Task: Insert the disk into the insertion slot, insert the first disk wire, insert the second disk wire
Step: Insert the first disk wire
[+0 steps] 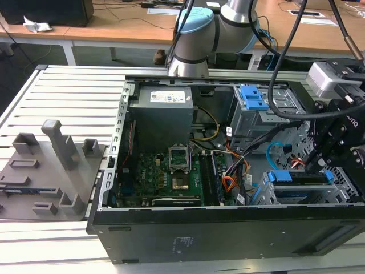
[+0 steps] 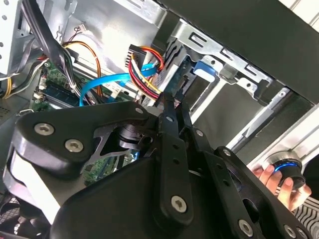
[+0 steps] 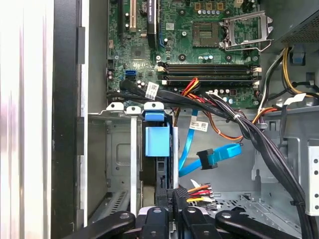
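Computer case (image 1: pixel 228 228) lies open on the slatted worktop (image 1: pixel 63 91). A grey holder plate (image 1: pixel 45 171) sits at the exterior view's left.

Disk (image 3: pixel 157 142) is seated in the insertion slot (image 3: pixel 117 149), on edge. Its blue frame end shows at the mouth of the grey perforated cage. In the exterior view the disk (image 1: pixel 302 184) is low in the case at the exterior view's right, below the taller cage with the blue latch (image 1: pixel 254 98).

Tool (image 3: pixel 173 196) is down inside the case, just beside the rear of the disk, its tips drawn together. First disk wire (image 3: pixel 199 191), a red, yellow and black bundle on a dark plug, is right at the tips and touching them. The plug is pinched.

Second disk wire (image 3: pixel 189 144) lies loose, curving beside the cage, its plug end free and apart from the tool.

In the second wrist view the tool (image 2: pixel 172 102) points toward the coloured bundle (image 2: pixel 142 64), with the light-blue cable (image 2: pixel 107 82) near it.

Circuit board (image 3: pixel 199 40) is beyond the cage.

A person's hand (image 2: pixel 276 181) rests on a round knob outside the case.
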Controlling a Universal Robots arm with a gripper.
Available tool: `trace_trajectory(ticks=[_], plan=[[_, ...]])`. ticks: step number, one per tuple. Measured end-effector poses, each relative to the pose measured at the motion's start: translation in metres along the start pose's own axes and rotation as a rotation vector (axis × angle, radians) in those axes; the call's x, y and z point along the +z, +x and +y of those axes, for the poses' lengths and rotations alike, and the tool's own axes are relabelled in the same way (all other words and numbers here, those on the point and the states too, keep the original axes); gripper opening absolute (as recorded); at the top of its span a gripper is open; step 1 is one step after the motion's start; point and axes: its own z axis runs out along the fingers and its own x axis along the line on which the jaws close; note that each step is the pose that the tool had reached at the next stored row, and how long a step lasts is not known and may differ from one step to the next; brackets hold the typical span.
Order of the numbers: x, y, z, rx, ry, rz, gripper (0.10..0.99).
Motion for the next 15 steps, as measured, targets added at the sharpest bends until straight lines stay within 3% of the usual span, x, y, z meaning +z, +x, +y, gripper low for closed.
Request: trace_trajectory(ticks=[5,15], plan=[[0.0001,0.008,-0.0002,0.0,0.0,0.0,0.169],[0.0022,0.0084,-0.0002,0.0,0.0,0.0001,0.169]])
